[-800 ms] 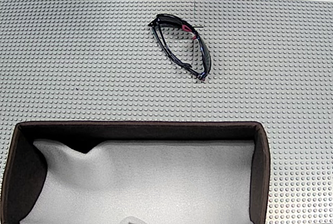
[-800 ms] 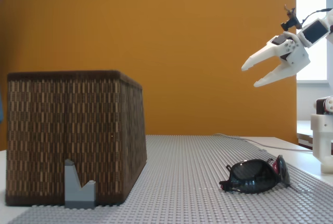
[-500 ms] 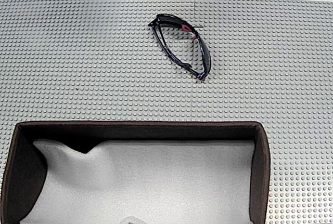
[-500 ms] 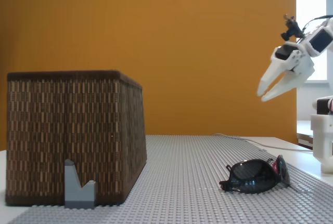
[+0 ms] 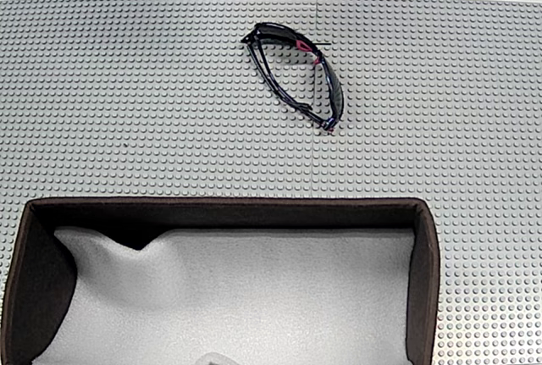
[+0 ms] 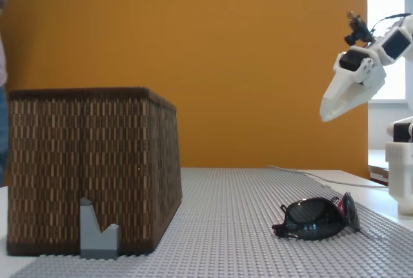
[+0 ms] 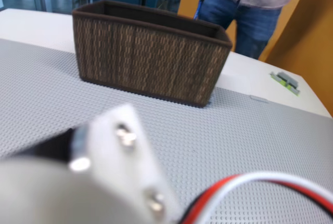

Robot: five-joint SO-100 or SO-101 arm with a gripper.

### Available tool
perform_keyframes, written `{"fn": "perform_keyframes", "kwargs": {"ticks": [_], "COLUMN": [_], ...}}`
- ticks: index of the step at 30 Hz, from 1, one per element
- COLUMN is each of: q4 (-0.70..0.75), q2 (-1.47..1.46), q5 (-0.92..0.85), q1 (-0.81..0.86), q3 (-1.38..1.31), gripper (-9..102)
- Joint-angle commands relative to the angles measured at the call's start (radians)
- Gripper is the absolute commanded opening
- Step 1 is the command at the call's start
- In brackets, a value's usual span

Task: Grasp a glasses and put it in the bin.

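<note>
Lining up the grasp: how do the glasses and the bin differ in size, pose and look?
The glasses are small and low, lying folded on the mat; the bin stands tall and far bigger. The glasses are thin dark frames with dark lenses; the bin has woven brown walls and a white foam lining. Both rest on the grey studded mat, apart from each other.

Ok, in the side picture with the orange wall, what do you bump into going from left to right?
Bin → small grey block at its foot → glasses lying on the mat → gripper up in the air above them.
</note>
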Motion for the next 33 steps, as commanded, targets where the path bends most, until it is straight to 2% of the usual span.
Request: {"fn": "perform_keyframes", "kwargs": {"ticks": [1,6,12,17,20,33], "q4": [-0.009,0.031,0.249,0.160,0.153,0.235], "q2": [-0.058,-0.245,-0.578,-0.701,-0.746,-0.980], "q5": [-0.201,-0.443,-0.591,-0.652,-0.696,-0.943], "q1": [-0.023,-0.061,-0.163,-0.190,-0.202,-0.321], "q3": [-0.048,-0.112,-0.316,-0.325,-0.318,-0.382], "gripper": [1,1,3,3,1,10]}}
